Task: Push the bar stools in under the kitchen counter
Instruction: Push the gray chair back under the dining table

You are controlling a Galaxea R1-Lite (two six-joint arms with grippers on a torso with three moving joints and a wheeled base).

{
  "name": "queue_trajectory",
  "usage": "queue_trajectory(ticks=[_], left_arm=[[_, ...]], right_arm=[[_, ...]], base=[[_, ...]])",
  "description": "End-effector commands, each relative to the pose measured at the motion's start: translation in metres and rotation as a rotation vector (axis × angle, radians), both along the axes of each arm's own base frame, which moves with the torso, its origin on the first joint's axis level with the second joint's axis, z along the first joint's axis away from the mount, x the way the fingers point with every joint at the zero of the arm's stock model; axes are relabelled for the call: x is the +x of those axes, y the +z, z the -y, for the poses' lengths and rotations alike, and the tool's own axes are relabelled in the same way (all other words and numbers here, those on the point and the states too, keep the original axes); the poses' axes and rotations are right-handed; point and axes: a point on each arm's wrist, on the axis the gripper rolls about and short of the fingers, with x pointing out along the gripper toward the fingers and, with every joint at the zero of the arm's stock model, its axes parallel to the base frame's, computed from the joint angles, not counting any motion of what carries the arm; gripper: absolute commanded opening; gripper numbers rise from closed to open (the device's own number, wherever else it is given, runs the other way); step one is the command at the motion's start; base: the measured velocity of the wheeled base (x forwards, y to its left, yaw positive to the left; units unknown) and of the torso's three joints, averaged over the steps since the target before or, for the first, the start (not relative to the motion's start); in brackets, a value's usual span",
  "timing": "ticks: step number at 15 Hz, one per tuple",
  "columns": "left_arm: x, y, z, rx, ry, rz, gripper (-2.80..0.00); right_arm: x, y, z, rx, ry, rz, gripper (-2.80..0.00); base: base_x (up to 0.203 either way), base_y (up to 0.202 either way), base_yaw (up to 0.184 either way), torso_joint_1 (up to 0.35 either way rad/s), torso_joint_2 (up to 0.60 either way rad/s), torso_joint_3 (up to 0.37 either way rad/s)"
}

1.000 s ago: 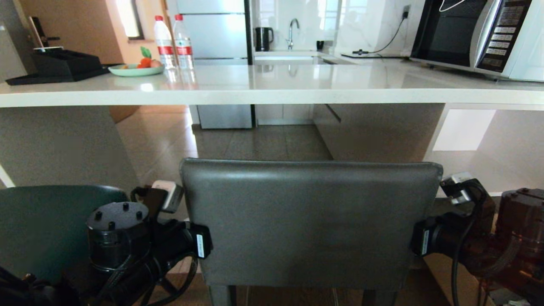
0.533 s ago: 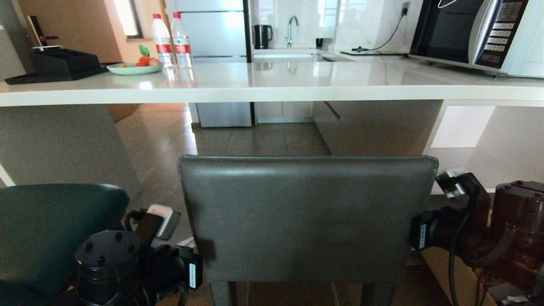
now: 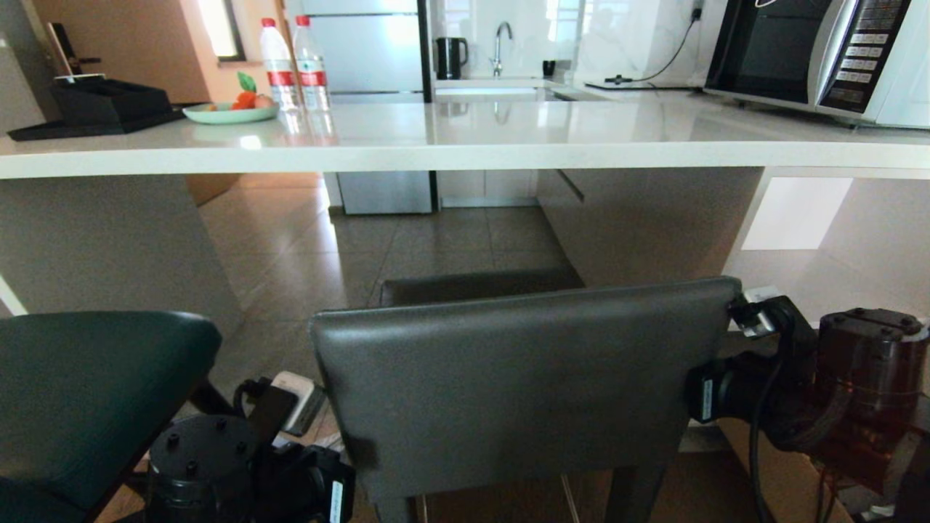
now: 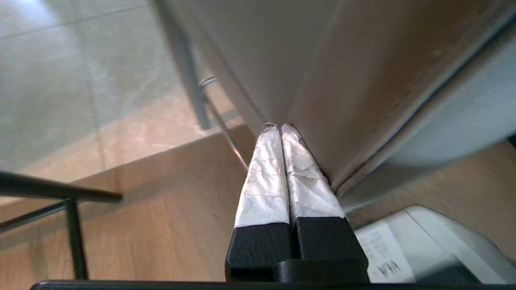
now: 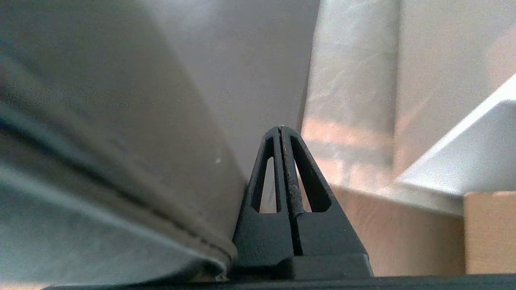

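1. Silver tape covers the two fingers of the left tool (image 4: 281, 129), and they are clenched together with nothing between them. Their tips touch the lower side edge of the dark-grey stool (image 3: 508, 378), near its left corner.
2. The right tool (image 5: 281, 131) is also clenched on nothing, its black fingers pressed flat against each other. It lies along the other side of the same backrest, so the stool sits between the two tools.
3. From where I stand, both arms are low and stretched forward, the left wrist below the backrest corner and the right wrist at the height of the right edge. The backrest looks tilted, its right end higher than its left.
4. The dark-grey stool is in front of the bench (image 3: 465, 149), in the open gap below the white slab. A part of its seat shows beyond the top of the backrest, but the backrest itself is not under the slab edge. I judge this stool is partly pushed and needs more travel.
5. The teal stool (image 3: 87, 392) stands to the left, close to the robot and apart from the bench. It appears not pushed in yet, so about half of the work or more is left.
6. On the bench I see two bottles (image 3: 290, 47), a green plate (image 3: 229, 112) and a microwave (image 3: 821, 54), all well away from the pushing.
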Motion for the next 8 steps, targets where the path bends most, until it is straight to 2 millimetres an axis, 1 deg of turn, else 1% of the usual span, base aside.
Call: queue_trajectory(ticks=[1,3,5,8], left_arm=[[0.012,0.004,0.001,-0.024,0.038,0.034,-2.80],[0.028,0.010,0.000,-0.042,0.081,0.065,-2.80],[0.046,0.013,0.001,-0.051,0.113,0.092,-2.80],[0.059,0.012,0.007,-0.033,0.116,0.111,-2.80]], right_arm=[[-0.005,-0.008,0.011,-0.006,-0.024,-0.032,-2.80],[-0.008,-0.015,0.017,-0.004,-0.044,-0.034,-2.80],[-0.008,-0.022,0.018,-0.004,-0.047,-0.029,-2.80],[0.004,-0.028,0.024,-0.004,-0.086,-0.020,-2.80]], base=[[0.000,0.000,0.000,0.000,0.00,0.000],[0.000,0.000,0.000,0.000,0.00,0.000],[0.000,0.000,0.000,0.000,0.00,0.000],[0.000,0.000,0.000,0.000,0.00,0.000]])
